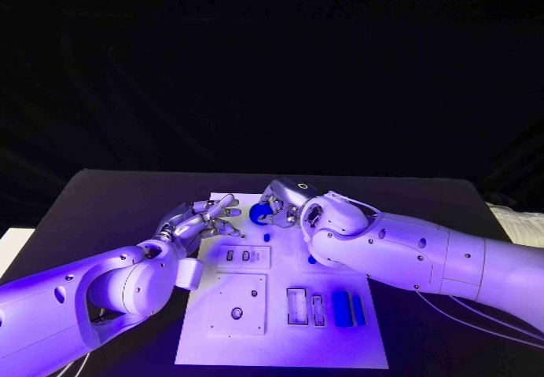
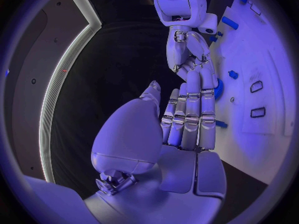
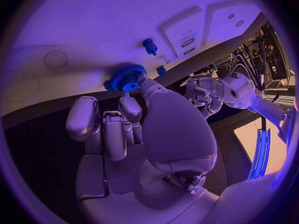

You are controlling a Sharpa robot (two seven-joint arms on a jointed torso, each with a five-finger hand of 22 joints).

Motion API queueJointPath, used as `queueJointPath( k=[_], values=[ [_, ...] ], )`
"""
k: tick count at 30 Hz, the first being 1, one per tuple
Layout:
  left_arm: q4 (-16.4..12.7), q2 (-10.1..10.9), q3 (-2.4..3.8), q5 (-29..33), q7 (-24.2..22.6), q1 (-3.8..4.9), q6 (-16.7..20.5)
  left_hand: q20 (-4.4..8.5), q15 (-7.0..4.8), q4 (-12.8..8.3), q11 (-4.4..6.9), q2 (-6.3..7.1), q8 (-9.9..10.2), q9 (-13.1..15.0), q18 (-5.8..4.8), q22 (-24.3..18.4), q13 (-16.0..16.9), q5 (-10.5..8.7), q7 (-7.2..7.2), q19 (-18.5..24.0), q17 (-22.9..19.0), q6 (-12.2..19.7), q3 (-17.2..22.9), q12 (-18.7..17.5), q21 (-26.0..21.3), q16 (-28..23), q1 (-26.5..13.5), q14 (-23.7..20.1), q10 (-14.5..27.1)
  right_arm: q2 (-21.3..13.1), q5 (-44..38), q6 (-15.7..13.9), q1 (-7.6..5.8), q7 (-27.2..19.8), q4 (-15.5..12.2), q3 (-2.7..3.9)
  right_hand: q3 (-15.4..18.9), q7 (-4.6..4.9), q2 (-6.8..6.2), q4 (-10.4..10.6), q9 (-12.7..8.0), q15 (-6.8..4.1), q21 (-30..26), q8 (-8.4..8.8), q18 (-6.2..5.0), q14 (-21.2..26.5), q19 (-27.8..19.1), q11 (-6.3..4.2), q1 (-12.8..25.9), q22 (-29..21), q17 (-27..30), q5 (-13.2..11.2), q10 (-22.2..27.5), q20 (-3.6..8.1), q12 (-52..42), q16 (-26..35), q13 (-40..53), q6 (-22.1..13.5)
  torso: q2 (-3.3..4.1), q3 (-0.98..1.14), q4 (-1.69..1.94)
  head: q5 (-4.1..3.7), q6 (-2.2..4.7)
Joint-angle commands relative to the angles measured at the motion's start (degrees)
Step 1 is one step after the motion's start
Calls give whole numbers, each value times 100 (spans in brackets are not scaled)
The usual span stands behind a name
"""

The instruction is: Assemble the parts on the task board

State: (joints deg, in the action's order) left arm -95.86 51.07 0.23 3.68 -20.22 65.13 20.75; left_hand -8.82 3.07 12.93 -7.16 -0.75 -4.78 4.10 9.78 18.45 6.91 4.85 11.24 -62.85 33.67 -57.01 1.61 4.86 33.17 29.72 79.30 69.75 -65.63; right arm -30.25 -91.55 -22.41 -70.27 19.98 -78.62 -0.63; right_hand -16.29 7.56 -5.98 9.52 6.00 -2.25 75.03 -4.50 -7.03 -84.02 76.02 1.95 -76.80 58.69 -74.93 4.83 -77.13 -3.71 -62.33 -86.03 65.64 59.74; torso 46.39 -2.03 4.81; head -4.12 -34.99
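Both my hands at the far end of the task board, a blue gear at my right fingertips.

My right hand point(image 1: 284, 206) reaches over the far end of the white task board point(image 1: 272, 345) on the black table point(image 1: 102, 204), and its fingertips point(image 3: 129, 106) touch the blue gear point(image 3: 127, 77) sitting on the board there; whether I actually grip it I cannot tell. A small blue peg point(image 3: 149, 46) stands on the board just on the near side of the gear. My left hand point(image 1: 204, 220) hangs beside the gear, fingers straight and holding nothing. Two blue bars point(image 1: 348, 308) lie at the board's near end, beside two slotted plates.
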Motion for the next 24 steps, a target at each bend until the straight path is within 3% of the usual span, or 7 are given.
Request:
queueJointPath(
  k=[1, 7, 10, 13, 14, 16, 24],
  values=[
    [2, -9, 4, -32, -79, 6, -112, -16, 0, -22, -23, -21, 34, -3, 60, 6, 6, 11, 23, 42, 6, -1, 1, -26, 22, -38, 30, -40, 13, -2, -68, 91, 10, -46, -27, -5, 40, 2, -71, -14, -22, 42, 0, 49, 108, -467, 1, 48, 1, -13, -876, 17, 20, -39, 38, 5, -16, -58, -1, 1, -3, 1, 1],
    [31, -2, 4, -44, -40, 6, -152, -17, 0, -30, -23, -22, 33, -2, 61, 8, 7, 11, 23, 46, 7, -1, 5, -26, 24, -41, 40, -42, 13, -23, -114, -82, 23, 28, -65, -6, 119, 36, -153, -10, -56, 71, -21, 95, 100, -462, -27, 83, 62, -52, -863, -24, 133, -68, 200, 15, -124, -216, 1, 5, -4, -11, 43],
    [41, 2, 4, -50, -24, 6, -164, -17, 0, -32, -23, -23, 32, -2, 61, 8, 7, 11, 23, 47, 7, -2, 6, -26, 25, -42, 42, -42, 13, -25, -108, -160, 25, 18, -67, -6, 215, 100, -226, 50, -123, 119, -58, 106, 89, -457, -68, 134, 107, -117, -857, -161, 332, -105, 524, 22, -377, -540, 2, 3, -2, -12, 45],
    [50, 5, 4, -54, -7, 6, -170, -17, 0, -32, -23, -23, 32, -2, 61, 8, 7, 11, 23, 47, 7, -2, 6, -26, 25, -42, 42, -42, 13, -28, -53, -198, 26, -41, -71, -6, 722, 175, -380, 427, -189, 182, -73, 103, 88, -461, -86, 216, 406, -140, -888, -126, 448, -161, 732, 4, -556, -842, 0, 5, 0, -9, 43],
    [54, 5, 4, -54, -2, 6, -171, -17, 0, -32, -23, -23, 32, -2, 61, 8, 7, 11, 23, 47, 7, -2, 6, -26, 25, -42, 42, -42, 13, -30, -41, -205, 26, -58, -75, -6, 1057, 180, -304, 593, -188, 205, -73, 85, 79, -460, -89, 228, 363, -142, -891, -30, 458, -185, 732, 2, -564, -848, -1, 5, -1, -9, 43],
    [58, 6, 4, -55, 4, 6, -173, -17, 0, -32, -23, -23, 32, -2, 61, 8, 7, 11, 23, 47, 7, -2, 6, -26, 25, -42, 42, -42, 13, -38, -25, -221, 27, -86, -85, -6, 1234, 175, -228, 680, -176, 201, -69, 67, 80, -459, -89, 225, 306, -139, -891, 47, 461, -193, 719, 2, -559, -800, 0, 6, -1, -11, 43],
    [62, 7, 4, -56, 20, 6, -177, -17, 0, -32, -23, -23, 32, -2, 61, 8, 7, 11, 23, 47, 7, -2, 6, -26, 25, -42, 42, -42, 13, -303, 109, -648, 61, -356, -321, -5, 1373, 104, 22, 654, -132, 149, 9, -14, 103, -464, -17, 160, 91, -7, -899, 324, 282, -157, 397, -3, -308, -545, -2, 2, 3, -21, 22]
  ],
)
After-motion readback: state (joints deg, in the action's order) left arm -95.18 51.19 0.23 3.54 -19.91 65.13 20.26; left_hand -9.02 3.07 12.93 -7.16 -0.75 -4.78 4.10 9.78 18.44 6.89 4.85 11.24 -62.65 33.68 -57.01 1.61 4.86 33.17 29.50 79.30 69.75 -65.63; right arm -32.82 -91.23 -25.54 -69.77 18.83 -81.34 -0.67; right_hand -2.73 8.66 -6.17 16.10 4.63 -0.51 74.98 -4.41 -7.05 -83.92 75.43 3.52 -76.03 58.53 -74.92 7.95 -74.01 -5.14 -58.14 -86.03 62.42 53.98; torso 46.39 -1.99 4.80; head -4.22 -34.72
